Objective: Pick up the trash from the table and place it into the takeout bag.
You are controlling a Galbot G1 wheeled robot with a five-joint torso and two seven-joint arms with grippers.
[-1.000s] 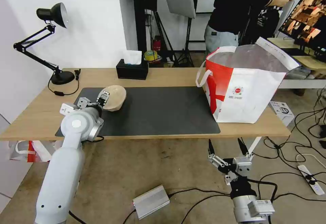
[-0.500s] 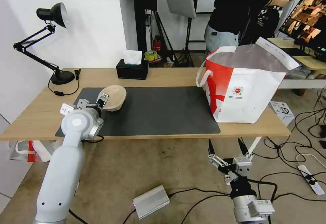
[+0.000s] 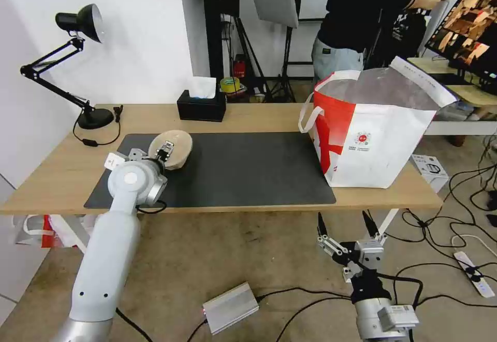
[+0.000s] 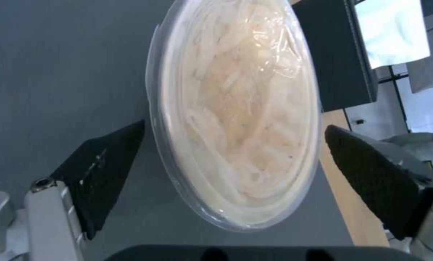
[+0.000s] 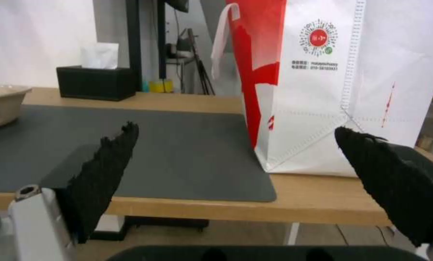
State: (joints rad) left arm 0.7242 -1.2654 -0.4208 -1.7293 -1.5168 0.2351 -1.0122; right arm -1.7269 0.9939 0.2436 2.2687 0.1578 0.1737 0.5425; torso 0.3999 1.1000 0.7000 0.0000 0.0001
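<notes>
Two claws | right claw (image 3: 346,223) spread, parked low, near of the tabletop (image 3: 259,116) edge | left claw (image 4: 230,159) spread astride beige pulp bowl (image 3: 173,147) on grey mat (image 3: 243,168), left side | takeout bag (image 3: 373,129) upright, far right

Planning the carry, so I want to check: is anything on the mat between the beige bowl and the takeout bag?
Nothing visible. The beige bowl sits at the left end of the dark mat, with the left hand open around it. The mat is bare up to the takeout bag. The tissue box stands behind the mat, off that line.
</notes>
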